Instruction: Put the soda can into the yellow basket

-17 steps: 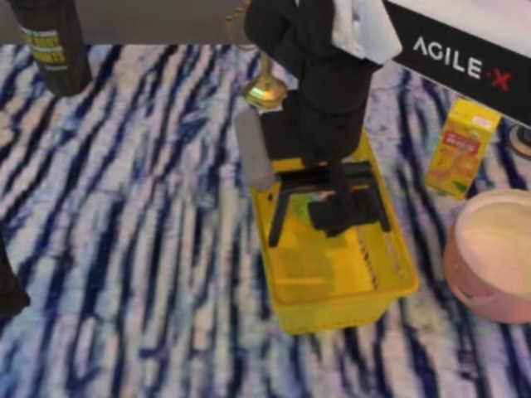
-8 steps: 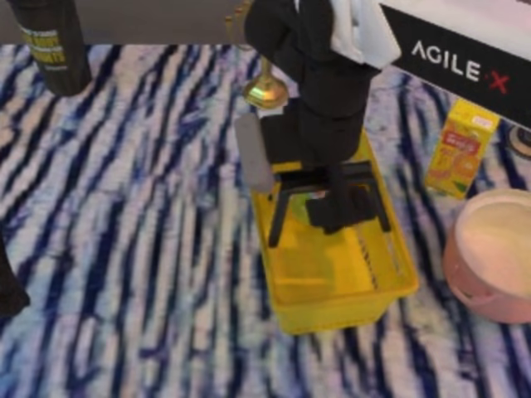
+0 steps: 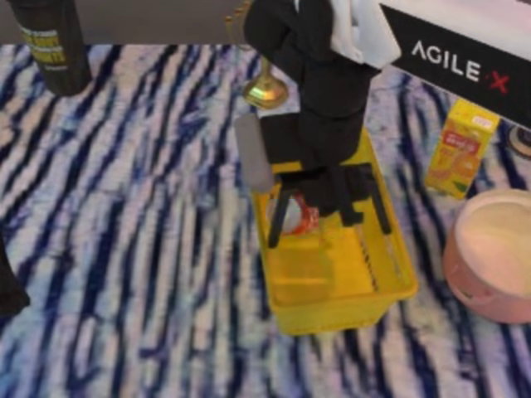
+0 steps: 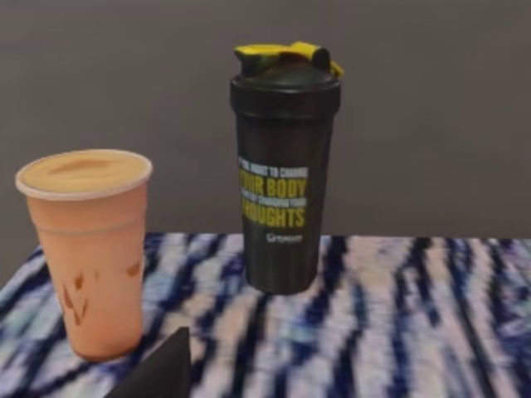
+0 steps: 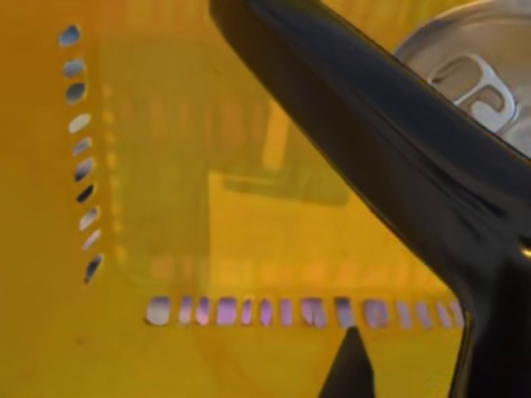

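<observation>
The soda can [image 3: 300, 217] lies inside the yellow basket [image 3: 332, 311], near its far left corner, with its red side and silver end showing. My right gripper [image 3: 346, 201] hangs over the basket just right of the can, open and apart from it. In the right wrist view the can's silver top [image 5: 471, 68] shows behind the basket's black handle [image 5: 373, 149], and one dark fingertip [image 5: 348, 369] stands before the slotted yellow wall [image 5: 166, 348]. My left arm [image 3: 8, 290] is parked at the table's left edge.
A tall black cylinder [image 3: 50, 41] stands at the far left, with an orange cup [image 4: 83, 249] near it in the left wrist view. A gold bell [image 3: 265, 87] is beside the basket. A juice carton [image 3: 460, 149] and pink tub [image 3: 494, 253] stand right.
The can was under the right gripper, mostly hidden. Now it lies in the basket to the gripper's left, free of the fingers. The left arm has not moved.
</observation>
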Controlling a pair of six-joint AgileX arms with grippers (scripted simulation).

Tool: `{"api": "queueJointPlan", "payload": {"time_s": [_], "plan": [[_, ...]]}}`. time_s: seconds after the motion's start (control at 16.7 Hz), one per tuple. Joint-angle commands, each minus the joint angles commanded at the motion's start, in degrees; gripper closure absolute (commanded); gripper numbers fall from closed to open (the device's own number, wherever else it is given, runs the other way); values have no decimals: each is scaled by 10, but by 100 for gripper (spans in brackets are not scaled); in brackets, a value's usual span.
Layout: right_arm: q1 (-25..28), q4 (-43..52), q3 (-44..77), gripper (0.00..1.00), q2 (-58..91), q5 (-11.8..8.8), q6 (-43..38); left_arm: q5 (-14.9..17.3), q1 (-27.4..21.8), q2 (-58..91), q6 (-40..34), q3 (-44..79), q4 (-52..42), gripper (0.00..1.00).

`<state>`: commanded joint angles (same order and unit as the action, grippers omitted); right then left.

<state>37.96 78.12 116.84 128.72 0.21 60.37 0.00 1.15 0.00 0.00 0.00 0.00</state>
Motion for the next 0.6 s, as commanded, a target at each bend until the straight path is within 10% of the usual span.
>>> {"api": "queueJointPlan", "payload": {"time_s": [0.6], "plan": [[0, 0, 0, 100, 0, 0, 0, 0, 0, 0, 0, 0, 0, 0]]}}
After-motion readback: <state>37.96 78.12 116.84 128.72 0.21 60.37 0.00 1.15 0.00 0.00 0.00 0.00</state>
